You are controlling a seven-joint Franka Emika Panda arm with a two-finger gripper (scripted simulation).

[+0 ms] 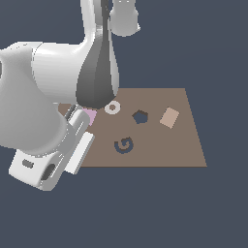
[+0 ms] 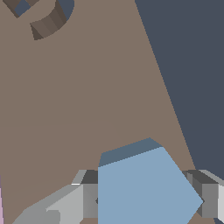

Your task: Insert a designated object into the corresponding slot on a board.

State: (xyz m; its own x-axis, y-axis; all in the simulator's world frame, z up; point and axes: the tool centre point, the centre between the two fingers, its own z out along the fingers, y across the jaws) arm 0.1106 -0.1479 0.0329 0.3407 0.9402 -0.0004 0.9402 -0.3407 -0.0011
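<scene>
The designated object, a flat light-blue pentagon block (image 2: 144,188), sits between my gripper's (image 2: 146,202) two grey fingers (image 2: 89,200). Both fingers press against its sides, so the gripper is shut on it, over the brown board (image 2: 87,109). In the exterior view my arm hides the block and the fingertips near the board's (image 1: 164,145) left edge. The slot (image 1: 140,116), a dark navy pentagon hole, lies in the middle of the board, to the exterior view's right of the arm.
A white ring (image 1: 112,107), a pink square (image 1: 90,116) partly under the arm, a tan square (image 1: 169,117) and a dark G-shaped cutout (image 1: 124,145) are on the board. The wrist view also catches the G-shaped cutout (image 2: 46,22). Dark floor surrounds the board.
</scene>
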